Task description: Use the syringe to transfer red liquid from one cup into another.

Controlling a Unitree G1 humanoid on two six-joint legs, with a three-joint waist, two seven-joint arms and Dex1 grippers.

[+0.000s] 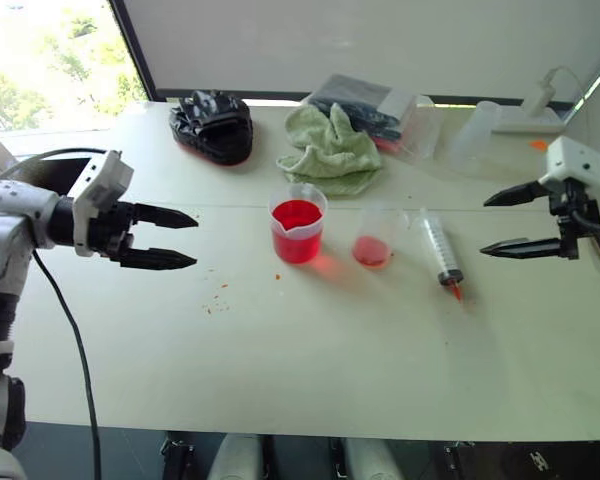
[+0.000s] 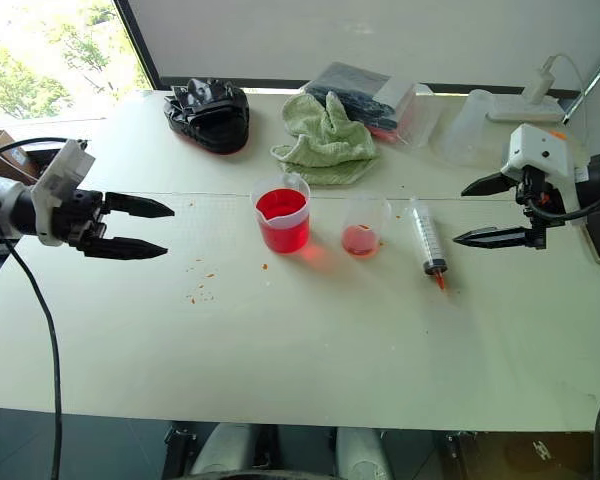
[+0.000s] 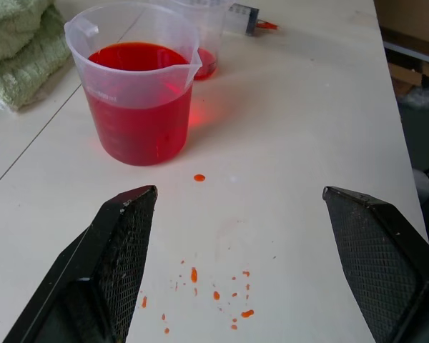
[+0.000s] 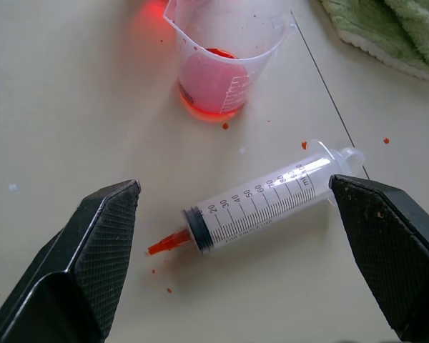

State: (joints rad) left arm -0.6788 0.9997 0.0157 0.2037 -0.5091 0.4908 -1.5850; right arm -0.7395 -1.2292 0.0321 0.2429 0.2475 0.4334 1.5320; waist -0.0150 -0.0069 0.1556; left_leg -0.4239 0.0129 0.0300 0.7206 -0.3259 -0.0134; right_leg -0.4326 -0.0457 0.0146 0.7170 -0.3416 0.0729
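The syringe (image 1: 442, 252) lies flat on the white table (image 1: 280, 370), its orange-red tip toward the front edge and its plunger pushed in. To its left stands the smaller clear cup (image 1: 373, 240) with a shallow pink-red pool at its bottom. Further left is the wider spouted beaker (image 1: 298, 230), more than half full of red liquid (image 3: 136, 61). My left gripper (image 1: 195, 240) hovers open left of the beaker, pointing at it. At the right, my right gripper (image 1: 484, 227) hovers open, and in its wrist view the syringe (image 4: 264, 204) lies below the gap between the fingers.
A green towel (image 1: 330, 150), a black crumpled bag (image 1: 213, 125), a plastic packet (image 1: 365, 100), two empty clear cups (image 1: 475, 130) and a white power strip (image 1: 525, 115) line the back of the table. Small red drops (image 1: 218, 300) dot the surface front-left of the beaker.
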